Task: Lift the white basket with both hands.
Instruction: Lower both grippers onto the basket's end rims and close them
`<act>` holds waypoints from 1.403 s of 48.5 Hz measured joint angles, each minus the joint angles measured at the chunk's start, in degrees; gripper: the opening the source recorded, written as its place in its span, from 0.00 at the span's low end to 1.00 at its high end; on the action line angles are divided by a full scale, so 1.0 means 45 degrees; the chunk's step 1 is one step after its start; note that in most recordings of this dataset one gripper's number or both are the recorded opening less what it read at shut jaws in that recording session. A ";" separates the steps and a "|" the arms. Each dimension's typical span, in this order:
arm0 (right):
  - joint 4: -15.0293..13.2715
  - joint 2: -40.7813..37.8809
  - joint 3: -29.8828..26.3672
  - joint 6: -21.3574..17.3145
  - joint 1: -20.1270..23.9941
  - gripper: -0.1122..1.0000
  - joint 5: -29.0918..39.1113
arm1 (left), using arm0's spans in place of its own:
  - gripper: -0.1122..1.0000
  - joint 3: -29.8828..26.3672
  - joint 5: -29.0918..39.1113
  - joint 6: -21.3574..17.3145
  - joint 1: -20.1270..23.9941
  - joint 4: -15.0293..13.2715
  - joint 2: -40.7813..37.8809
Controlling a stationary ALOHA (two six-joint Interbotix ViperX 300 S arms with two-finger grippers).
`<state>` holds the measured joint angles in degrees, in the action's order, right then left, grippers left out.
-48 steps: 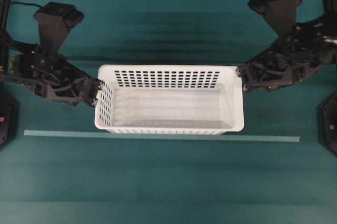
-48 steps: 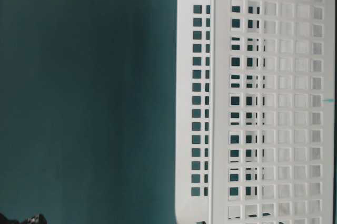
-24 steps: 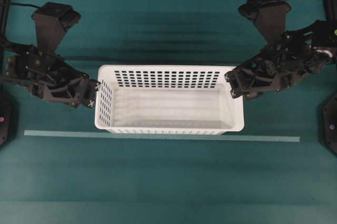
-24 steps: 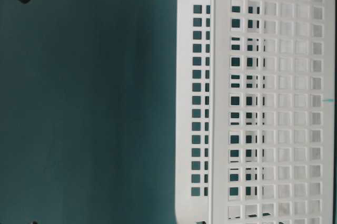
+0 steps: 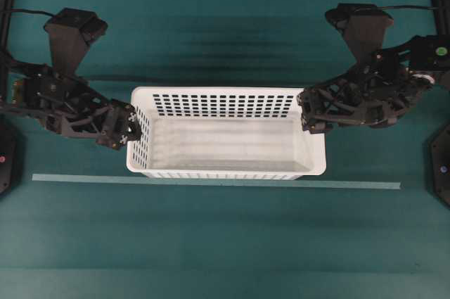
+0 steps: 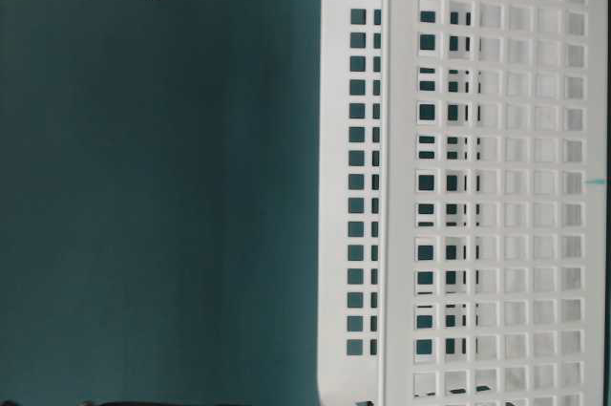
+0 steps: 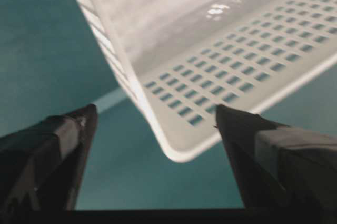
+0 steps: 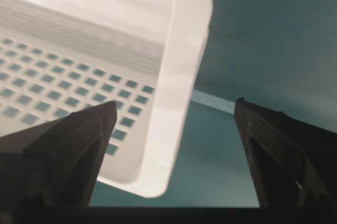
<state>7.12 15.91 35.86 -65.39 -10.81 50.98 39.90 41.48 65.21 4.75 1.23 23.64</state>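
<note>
The white basket (image 5: 226, 132) sits on the teal tabletop (image 5: 225, 243), its long side parallel to a thin pale strip (image 5: 211, 182) that lies just beside its near wall. My left hand (image 5: 126, 127) is at the basket's left end, fingers spread wide, with the rolled rim of that end between them in my left wrist view; nothing is clamped. My right hand (image 5: 308, 112) is at the right end near the far corner, fingers likewise spread apart, and in my right wrist view the basket's rim (image 8: 181, 76) runs down between my two fingers (image 8: 63, 145) without either one pressing on it. The basket rests flat on the tabletop.
</note>
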 measured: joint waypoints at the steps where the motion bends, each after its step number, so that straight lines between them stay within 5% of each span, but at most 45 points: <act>1: -0.0020 -0.0039 0.0000 -0.0059 0.0000 0.93 0.0000 | 0.96 0.0039 -0.0059 0.0000 0.0020 0.0000 -0.0059; 33: -0.0020 -0.2734 0.0352 -0.1172 0.0508 0.92 -0.2070 | 0.96 0.1133 -0.2617 0.1621 0.0156 0.0020 -0.2891; 53: -0.0020 -0.2910 0.0547 -0.1816 0.0625 0.92 -0.2246 | 0.95 0.1191 -0.2930 0.1641 0.0176 0.0020 -0.3066; 63: -0.0020 -0.2871 0.0820 -0.2012 0.0684 0.85 -0.2422 | 0.92 0.1133 -0.3340 0.1641 0.0195 0.0020 -0.3223; 68: -0.0020 -0.2852 0.0859 -0.2012 0.0684 0.73 -0.2539 | 0.82 0.1074 -0.3457 0.1641 0.0195 0.0020 -0.3301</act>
<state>7.03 3.08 39.73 -74.44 -7.73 39.55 44.74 25.93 72.60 5.63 1.32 8.79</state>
